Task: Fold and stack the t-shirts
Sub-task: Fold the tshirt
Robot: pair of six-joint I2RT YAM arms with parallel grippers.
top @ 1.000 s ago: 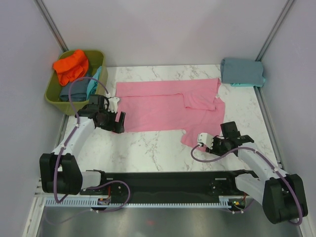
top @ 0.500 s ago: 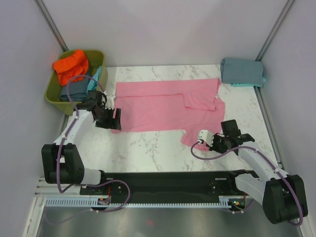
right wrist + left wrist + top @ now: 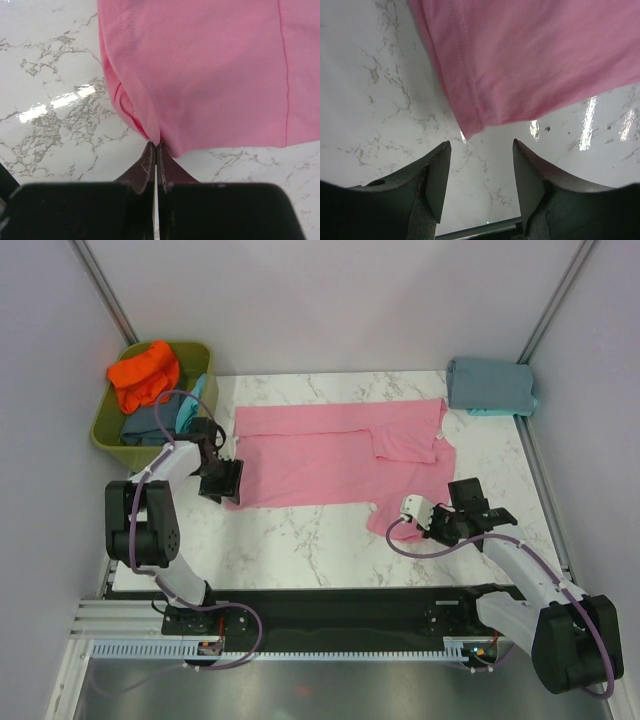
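The pink tee lies spread flat on the surface. Its long axis runs left to right, about parallel to the near edge where the arms are bolted. That puts its near long edge toward both arms, one end of it within reach of each.

At the left end, the corner of that edge lies flat on the marble. It points straight into the gap of the left end effector, which is released. Its jaws stand apart on either side of the corner's line and just short of the cloth, with nothing between them. The corner lies directly ahead of the fingertips, so the pick appears to need only a short advance and a pinch.

At the right end, the cloth reaches nearer to the arms than it does on the left. There the right end effector is clenched, its fingertips meeting right at the hem. The fabric puckers into a small fold where they meet, so it appears to be grasping the tee's edge.

The left arm is plainly the nearer one for the free corner, and the right is already committed at its own end.

A folded grey-blue tee sits well apart at the far right corner. More tees fill the tub at far left.
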